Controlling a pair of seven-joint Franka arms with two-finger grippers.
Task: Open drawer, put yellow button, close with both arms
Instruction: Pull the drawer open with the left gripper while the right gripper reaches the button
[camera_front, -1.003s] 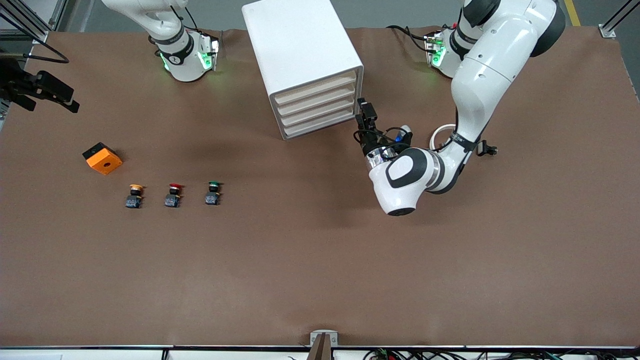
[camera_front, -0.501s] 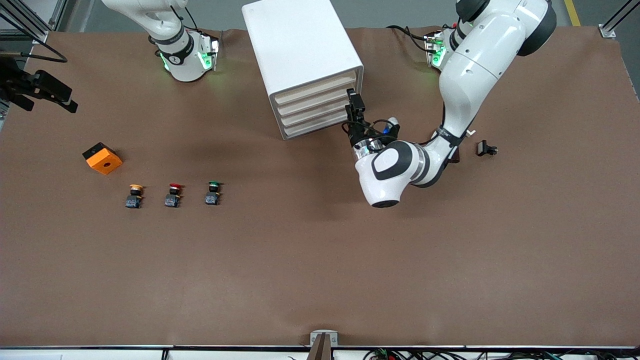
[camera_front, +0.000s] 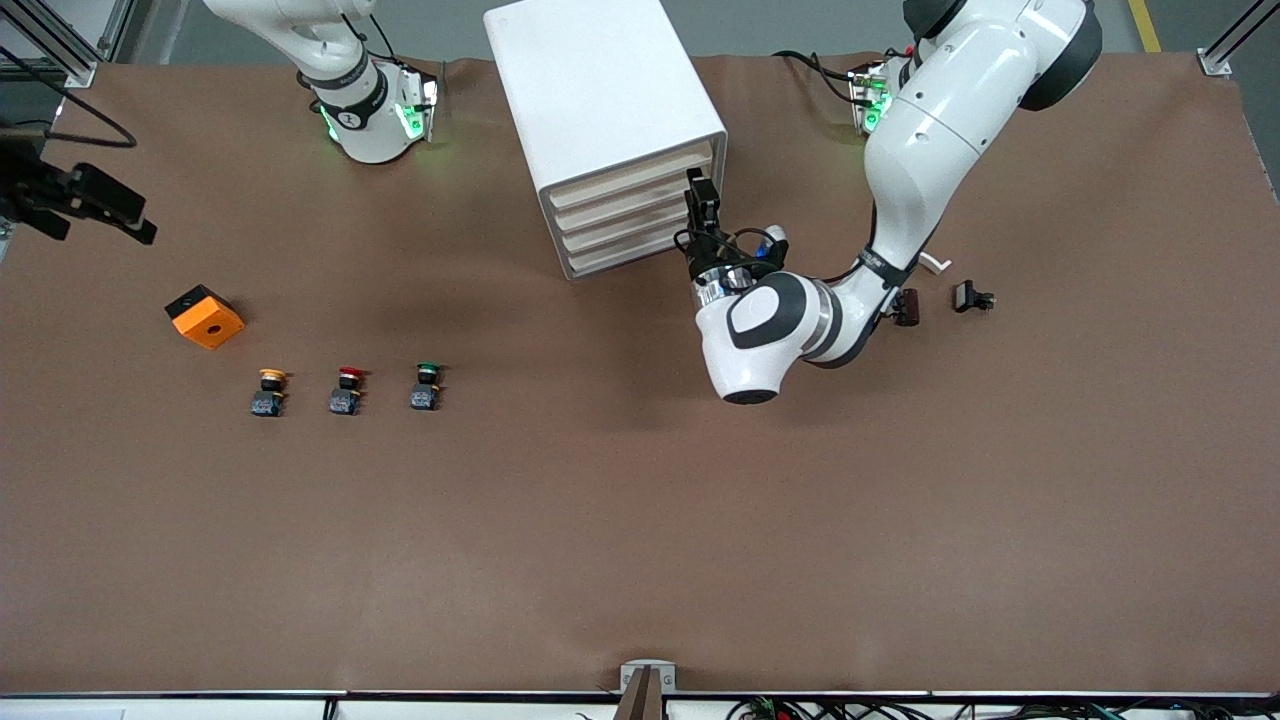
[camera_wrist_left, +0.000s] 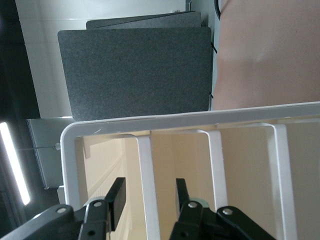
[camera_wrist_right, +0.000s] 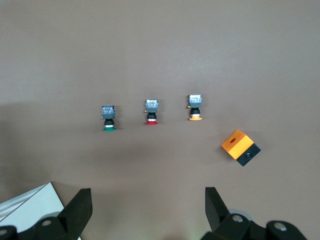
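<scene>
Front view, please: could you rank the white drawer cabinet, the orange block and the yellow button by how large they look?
1. White drawer cabinet, by far the largest.
2. Orange block.
3. Yellow button, smallest, well below the block.

The brown counter (camera_front: 640, 520) carries a white drawer cabinet (camera_front: 600, 110) midway between the two arm bases, all its drawers shut. Toward the right arm's end lies an orange and black block (camera_front: 205, 316). Nearer the front camera than the block, three pushbuttons stand in a row: the yellow button (camera_front: 268, 391) closest to the block, a red button (camera_front: 346, 390) beside it, then a green button (camera_front: 426, 386). Toward the left arm's end lie two small dark parts (camera_front: 972, 296), apart from each other.
</scene>
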